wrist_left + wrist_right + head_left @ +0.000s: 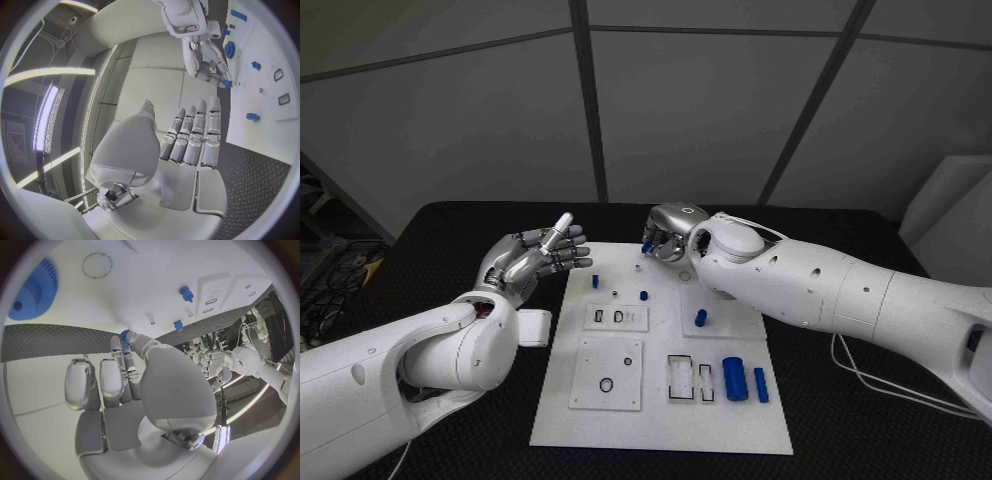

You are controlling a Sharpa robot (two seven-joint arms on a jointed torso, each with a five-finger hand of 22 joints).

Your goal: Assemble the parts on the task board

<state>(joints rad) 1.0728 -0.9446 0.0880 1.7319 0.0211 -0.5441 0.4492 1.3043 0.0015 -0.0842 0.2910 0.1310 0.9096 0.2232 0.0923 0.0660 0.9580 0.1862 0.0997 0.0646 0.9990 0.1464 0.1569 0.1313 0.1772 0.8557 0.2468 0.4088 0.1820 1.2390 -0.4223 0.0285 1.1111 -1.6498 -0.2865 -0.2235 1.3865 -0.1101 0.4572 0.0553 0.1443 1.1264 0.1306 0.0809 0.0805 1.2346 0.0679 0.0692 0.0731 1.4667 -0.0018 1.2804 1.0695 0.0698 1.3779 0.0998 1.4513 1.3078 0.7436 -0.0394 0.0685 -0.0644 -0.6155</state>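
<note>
We read this as a carry step: the right hand [672, 232] hovers over the far edge of the task board [661, 420], and a small blue part [125, 336] sits pinched at its fingertips, with the remaining fingers curled in around it. In the left wrist view the same part shows as a blue tip at the ends of those fingers [209, 70], just above the board's far end. The left hand [531, 255] is raised off the board's left side, holding nothing, its fingers straight and lying side by side. On the board we see several parts waiting: 2 blue cylinders [734, 378] lying side by side near the right edge, a short upright peg [701, 318] in the middle, and a few smaller blue pegs [643, 295] toward the far end. A blue gear [34, 292] lies flat near the board's far right corner. The next move, as we judge it, calls for lowering the pinched part squarely over its seat, keeping it upright, since a small tilt could jam it. Which seat it belongs to we cannot tell.
</note>
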